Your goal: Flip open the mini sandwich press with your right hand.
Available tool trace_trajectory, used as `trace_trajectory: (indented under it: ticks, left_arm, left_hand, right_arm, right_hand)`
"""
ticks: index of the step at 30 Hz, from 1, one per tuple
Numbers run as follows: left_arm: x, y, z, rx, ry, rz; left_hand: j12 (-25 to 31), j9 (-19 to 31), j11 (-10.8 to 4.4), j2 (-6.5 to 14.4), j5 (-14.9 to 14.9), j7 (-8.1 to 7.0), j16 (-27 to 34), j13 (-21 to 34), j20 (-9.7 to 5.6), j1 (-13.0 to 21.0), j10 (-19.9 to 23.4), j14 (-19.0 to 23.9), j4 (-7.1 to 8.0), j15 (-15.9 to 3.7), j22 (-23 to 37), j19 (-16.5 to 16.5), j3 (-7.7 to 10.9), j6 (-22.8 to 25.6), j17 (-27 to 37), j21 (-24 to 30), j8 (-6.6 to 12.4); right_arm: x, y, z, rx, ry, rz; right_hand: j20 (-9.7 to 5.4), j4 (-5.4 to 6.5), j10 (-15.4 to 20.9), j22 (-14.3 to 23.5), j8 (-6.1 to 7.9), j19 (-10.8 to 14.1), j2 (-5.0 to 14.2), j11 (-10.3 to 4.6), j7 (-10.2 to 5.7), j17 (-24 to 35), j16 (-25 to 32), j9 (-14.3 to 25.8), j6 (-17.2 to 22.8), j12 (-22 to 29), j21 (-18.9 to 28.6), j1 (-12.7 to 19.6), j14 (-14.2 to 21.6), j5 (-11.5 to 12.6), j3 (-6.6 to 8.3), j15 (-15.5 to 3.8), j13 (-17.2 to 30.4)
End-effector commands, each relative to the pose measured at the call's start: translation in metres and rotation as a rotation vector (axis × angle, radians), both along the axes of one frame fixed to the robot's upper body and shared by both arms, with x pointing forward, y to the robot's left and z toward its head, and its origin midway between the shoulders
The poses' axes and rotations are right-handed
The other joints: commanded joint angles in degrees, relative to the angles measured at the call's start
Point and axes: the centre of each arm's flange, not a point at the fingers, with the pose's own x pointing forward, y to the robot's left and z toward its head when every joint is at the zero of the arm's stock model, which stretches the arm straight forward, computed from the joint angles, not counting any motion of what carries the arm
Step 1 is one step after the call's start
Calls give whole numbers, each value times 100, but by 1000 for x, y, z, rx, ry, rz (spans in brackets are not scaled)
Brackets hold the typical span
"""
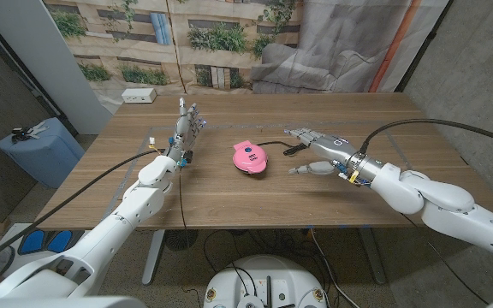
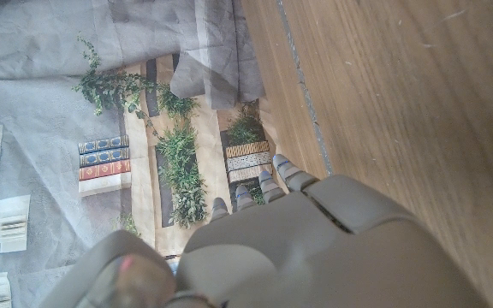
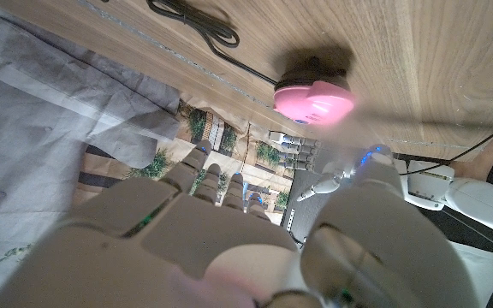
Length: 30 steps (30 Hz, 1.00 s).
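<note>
The mini sandwich press [image 1: 249,157] is pink and round, lid closed, near the middle of the wooden table [image 1: 255,205]; its black cord [image 1: 279,142] runs off to the right. In the right wrist view the pink press [image 3: 311,96] lies beyond my fingers with the cord [image 3: 197,26] on the wood. My right hand [image 1: 317,151] hovers to the right of the press, a short gap away, fingers spread and holding nothing. My left hand [image 1: 186,128] stands left of the press with fingers pointing forward, holding nothing; its palm side shows in the left wrist view.
A white power strip [image 1: 139,96] lies at the table's far left corner. A blue bin [image 1: 39,150] stands on the floor to the left. A printed backdrop and grey cloth [image 1: 332,43] hang behind the table.
</note>
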Motion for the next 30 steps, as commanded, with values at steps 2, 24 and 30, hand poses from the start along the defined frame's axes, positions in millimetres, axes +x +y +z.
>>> trace_trajectory:
  ticks: [2,24,30]
  left_arm:
    - [0,0,0,0,0,0]
    - [0,0,0,0,0,0]
    - [0,0,0,0,0,0]
  left_hand:
    - [36,26,5,298,25,-46,17,14,-18,-2,-39,-45,4,-212,15,17,-43,-195,19,36,30]
    - [35,26,11,299,25,-47,21,14,-23,-2,-42,-35,4,-218,15,18,-42,-199,20,36,29]
    - [35,26,4,299,25,-47,18,14,-21,-2,-40,-42,4,-215,15,19,-42,-197,19,37,29]
  right_arm:
    - [-15,23,-23,-51,-50,-43]
    - [-7,56,-48,-95,-154,-44]
    - [-4,63,-56,-104,-185,-39]
  right_hand:
    - [-9,-114,-154,13,44,-89,15,-22,-69,-11,34,23,-240,-15,-11,139,-97,74,44,4,10]
    - [12,-183,-135,12,109,-73,-50,-52,-261,-64,76,27,-168,38,15,335,-48,72,120,42,9]
    - [27,-187,-119,12,125,-47,-78,-58,-294,-79,90,30,-138,51,27,385,-24,67,139,59,10]
